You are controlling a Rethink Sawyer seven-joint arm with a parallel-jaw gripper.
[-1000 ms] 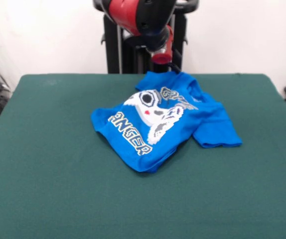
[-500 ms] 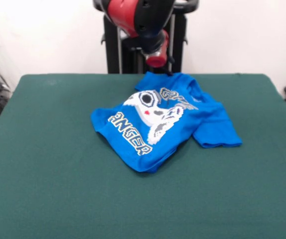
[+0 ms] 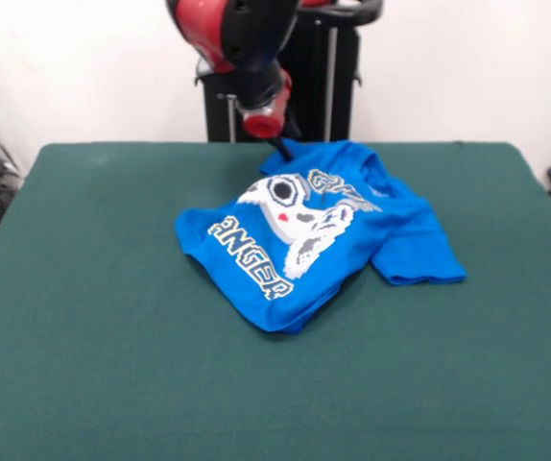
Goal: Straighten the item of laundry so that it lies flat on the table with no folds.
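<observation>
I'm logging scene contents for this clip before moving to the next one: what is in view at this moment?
T-shirt: one, bright blue with a white controller print and lettering, crumpled with folds, on the middle of the table toward its far side.
Table: one, dark green cloth top, fills most of the view.
Wall: white, behind the table.
Cables and dark gear: at the left and right edges, details unclear.
Pedestal: one, black, beyond the table's far edge.
Arm: one, red and black, coming down above the shirt's far edge.
Tool: one, dark, at the shirt's far edge.

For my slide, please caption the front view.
Sawyer gripper at the far edge of a crumpled blue T-shirt on the green table.
</observation>
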